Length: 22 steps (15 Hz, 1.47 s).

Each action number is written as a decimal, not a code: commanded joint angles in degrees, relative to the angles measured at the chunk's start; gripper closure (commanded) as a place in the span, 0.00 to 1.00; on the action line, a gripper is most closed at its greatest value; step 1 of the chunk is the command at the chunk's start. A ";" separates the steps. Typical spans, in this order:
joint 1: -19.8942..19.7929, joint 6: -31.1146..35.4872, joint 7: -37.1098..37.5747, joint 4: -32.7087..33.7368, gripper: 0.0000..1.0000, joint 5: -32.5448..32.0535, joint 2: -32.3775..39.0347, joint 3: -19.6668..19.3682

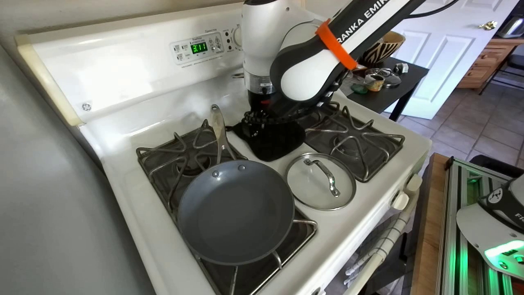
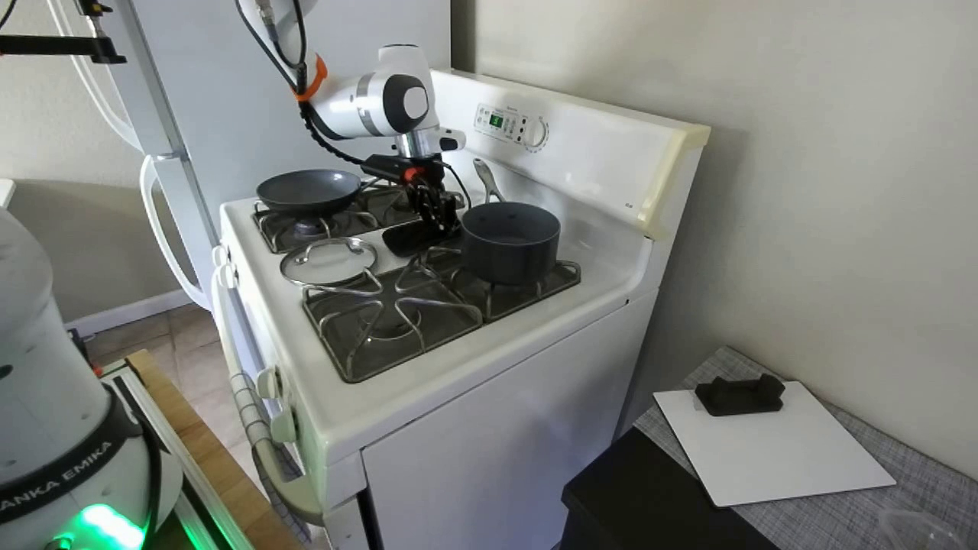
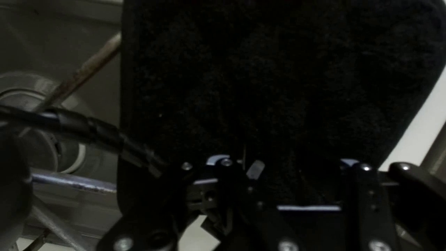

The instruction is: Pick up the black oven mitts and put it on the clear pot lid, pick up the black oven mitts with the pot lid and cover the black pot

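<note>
The black oven mitts [image 1: 284,141] lie flat on the stove between the burner grates; they also show in an exterior view [image 2: 406,240] and fill most of the wrist view [image 3: 264,83]. The clear pot lid [image 1: 305,186] lies handle up in front of them; it shows too in an exterior view [image 2: 336,266]. The black pot [image 2: 510,244] stands on a rear burner, hidden behind the arm in an exterior view. My gripper [image 3: 294,170] is low over the rear end of the mitts, fingers apart with black cloth between them; contact is too dark to tell. It shows in an exterior view [image 2: 442,218].
A wide grey frying pan [image 1: 237,213] sits on a front burner beside the lid, its handle [image 1: 219,125] pointing to the back panel. Metal grates [image 2: 390,313] rise on both sides of the mitts. The stove's back panel [image 2: 581,145] stands close behind the gripper.
</note>
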 commanded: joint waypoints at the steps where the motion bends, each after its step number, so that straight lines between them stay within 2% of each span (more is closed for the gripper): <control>1: -0.44 -2.17 0.23 -0.03 0.98 1.20 1.33 0.67; 3: -0.84 -3.02 -0.40 0.37 0.95 2.03 1.44 1.07; 6: -1.66 -5.77 -2.15 1.36 1.00 3.77 1.35 1.96; 7: -2.12 -6.44 -3.17 1.70 0.97 4.58 1.31 2.40; 11: -3.70 -10.41 -7.20 2.46 0.97 7.97 0.24 3.76; 22: -6.87 -18.10 -15.07 -0.63 0.97 15.08 -7.40 5.99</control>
